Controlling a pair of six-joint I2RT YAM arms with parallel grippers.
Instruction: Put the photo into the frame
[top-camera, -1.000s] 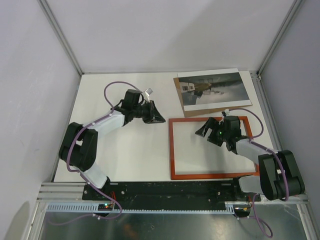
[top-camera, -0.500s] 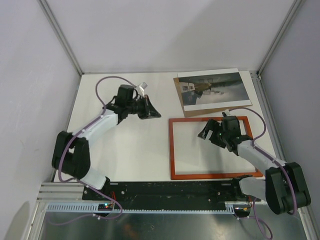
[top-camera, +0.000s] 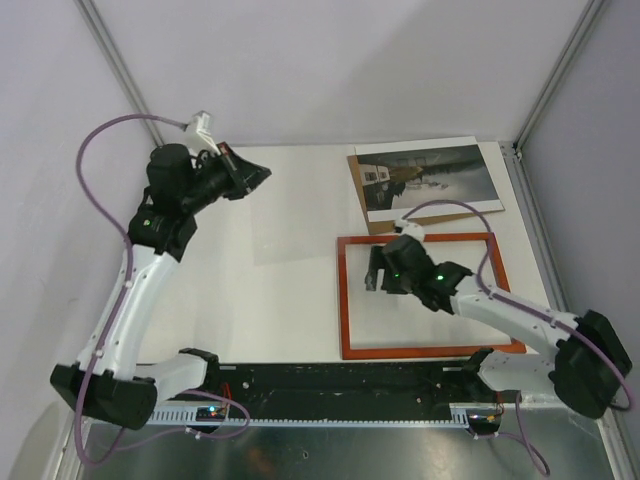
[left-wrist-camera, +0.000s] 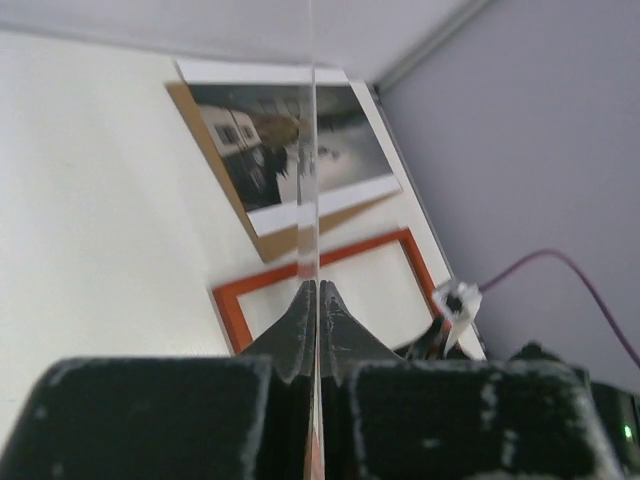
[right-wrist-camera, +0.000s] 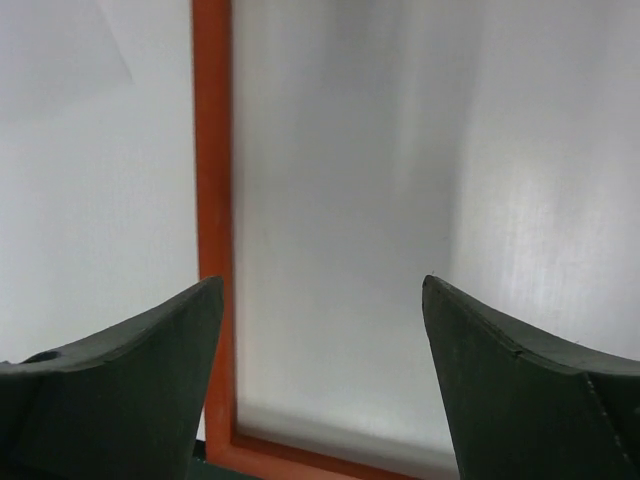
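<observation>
The red-orange frame lies flat on the table at the right front. Behind it, the photo rests on a brown backing board. My left gripper is raised high at the back left. It is shut on a thin clear pane, which the left wrist view shows edge-on, running up from between the fingertips. That view also shows the photo and frame below. My right gripper hovers open over the frame's left side, its jaws just inside the orange rail.
Grey walls enclose the white table on three sides. The right arm's purple cable loops over the frame's back edge. A metal rail runs along the near edge.
The left arm has lifted and swung to the back left with its gripper shut on the pane. The right gripper has moved left across the frame towards its left rail.
</observation>
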